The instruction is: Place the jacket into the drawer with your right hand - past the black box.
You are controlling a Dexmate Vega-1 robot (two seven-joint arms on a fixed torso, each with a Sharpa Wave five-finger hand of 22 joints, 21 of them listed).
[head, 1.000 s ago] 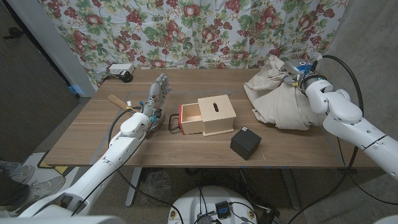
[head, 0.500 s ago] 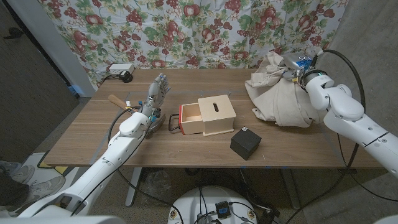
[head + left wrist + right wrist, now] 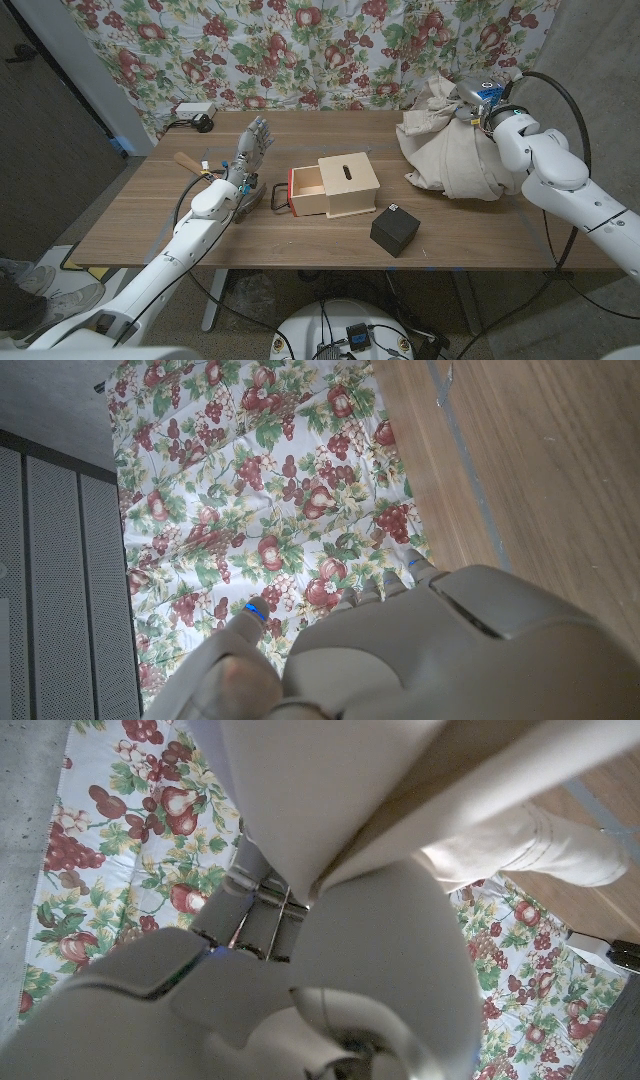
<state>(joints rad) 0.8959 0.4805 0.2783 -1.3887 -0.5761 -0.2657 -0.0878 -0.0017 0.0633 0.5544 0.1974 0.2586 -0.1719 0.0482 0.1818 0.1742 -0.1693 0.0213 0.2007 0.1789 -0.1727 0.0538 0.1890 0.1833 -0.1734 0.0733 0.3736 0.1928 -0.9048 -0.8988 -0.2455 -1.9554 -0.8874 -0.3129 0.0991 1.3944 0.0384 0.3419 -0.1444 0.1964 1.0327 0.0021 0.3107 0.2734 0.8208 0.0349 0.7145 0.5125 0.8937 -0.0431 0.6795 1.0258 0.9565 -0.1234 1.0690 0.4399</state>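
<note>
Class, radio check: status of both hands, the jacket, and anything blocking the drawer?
Right hand grips jacket, bunched at table's far right. Left hand open, idle. Drawer open; black box near the route.

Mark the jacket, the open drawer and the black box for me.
jacket (image 3: 455, 160): head view, middle of the hanging cloth.
drawer (image 3: 306, 190): head view, its pulled-out side wall.
black box (image 3: 395, 229): head view, top face.

Right arm reaches across the far right of the table, and the right hand (image 3: 478, 103) is buried in the jacket (image 3: 450, 150), gripping a bunch of the cloth up off the table. Left hand (image 3: 250, 152) sits over on the left with fingers pointing up and apart, holding nothing.
</note>
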